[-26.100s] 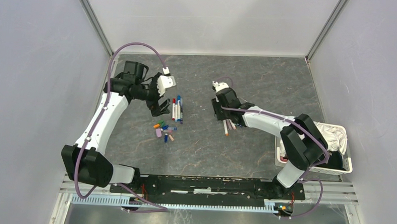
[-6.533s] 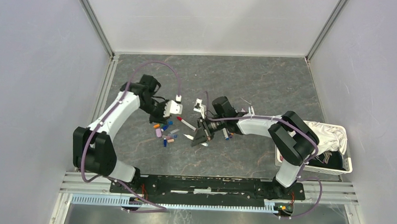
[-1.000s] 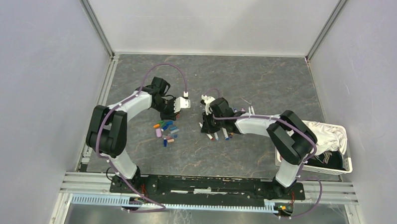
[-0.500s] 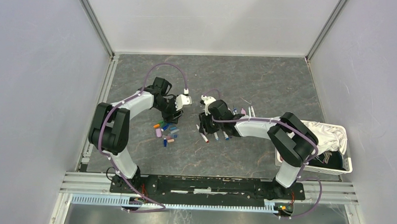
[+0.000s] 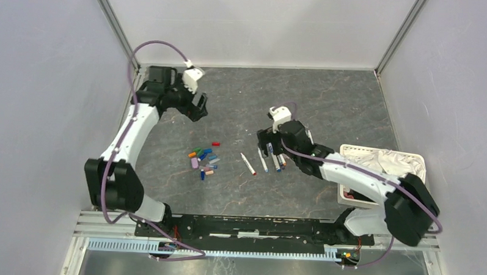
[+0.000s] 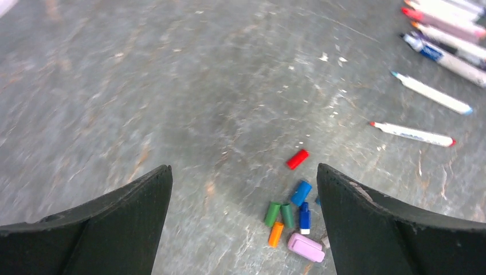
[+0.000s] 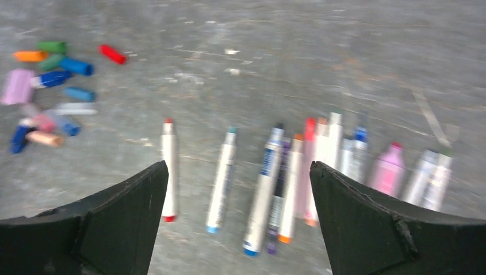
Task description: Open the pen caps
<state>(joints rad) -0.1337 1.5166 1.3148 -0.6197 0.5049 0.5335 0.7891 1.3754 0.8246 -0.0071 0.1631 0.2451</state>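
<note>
1. The pen caps (image 5: 203, 160) lie loose in a small cluster on the grey table (image 5: 334, 104), left of centre. They are short plastic pieces in blue, green, orange and pink, with one wider lilac cap (image 6: 305, 247) among them.
2. One red cap (image 5: 216, 144) lies by itself, just apart from the cluster on its far right side.
3. The pens (image 5: 276, 160) lie to the right of the caps in a rough row, side by side, their tips bare. Most have slim white barrels; one thicker pink pen (image 7: 387, 170) lies among them.
4. A red-tipped pen (image 5: 248, 164) and a teal-tipped pen (image 5: 262, 159) lie slightly separate, between the row and the caps.
5. The right gripper (image 5: 265, 143) hangs over the far end of the pen row, fingers spread wide, holding nothing.
6. The left gripper (image 5: 198, 108) is raised near the table's far left corner, well apart from the caps, fingers also spread wide and empty.
7. A white basket (image 5: 419, 157) holding white cloth (image 5: 387, 162) sits at the table's right edge.
</note>
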